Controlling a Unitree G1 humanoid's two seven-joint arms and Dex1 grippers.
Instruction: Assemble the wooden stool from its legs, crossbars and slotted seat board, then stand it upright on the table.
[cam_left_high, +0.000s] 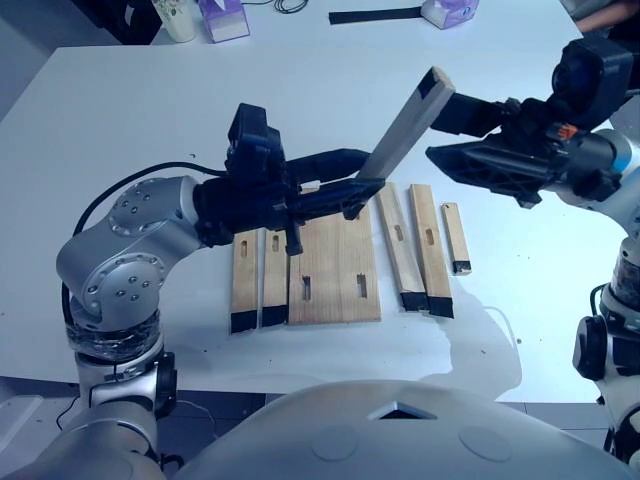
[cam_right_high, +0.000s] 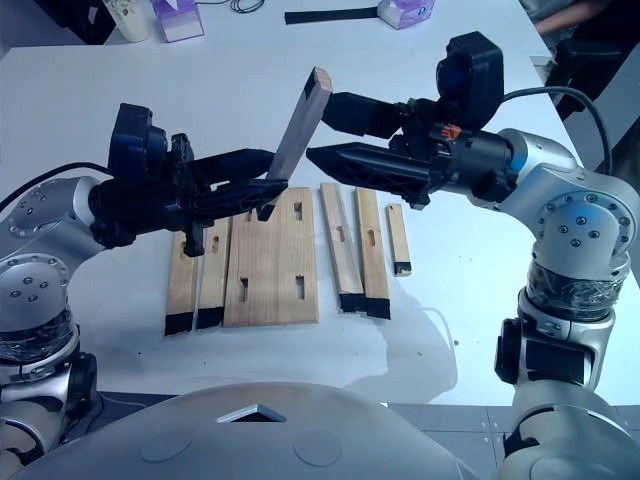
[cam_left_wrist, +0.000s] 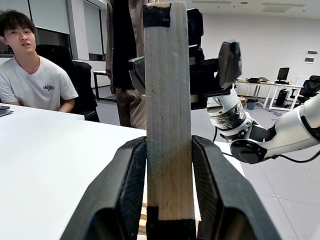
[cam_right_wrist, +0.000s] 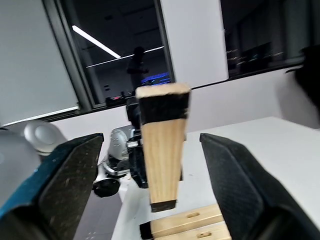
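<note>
The pale wooden crossbar with black-taped ends (cam_left_high: 405, 130) is up off the bench, tilted, its lower end clamped between the fingers of the left tool (cam_left_high: 368, 178). Its upper end stands in the gap of the right tool (cam_right_high: 318, 130), whose jaws are wide on either side and do not touch the wood, as far as the wrist view lets me judge.

Below it, the flat square wooden seat board with slots (cam_left_high: 335, 265) lies on the white bench (cam_left_high: 130, 110). Two black-tipped slotted wooden slats (cam_left_high: 258, 278) lie just beside its left edge, and two more slotted slats (cam_left_high: 415, 248) lie close on its right. A short wooden crossbar (cam_left_high: 456, 238) lies a little farther right.

By my reading the task is barely begun. No piece sits in any slot and nothing is joined. One crossbar has been picked up, seemingly for a pass between the tools. Fitting all the legs and crossbars, then standing the stool up, remains.
</note>
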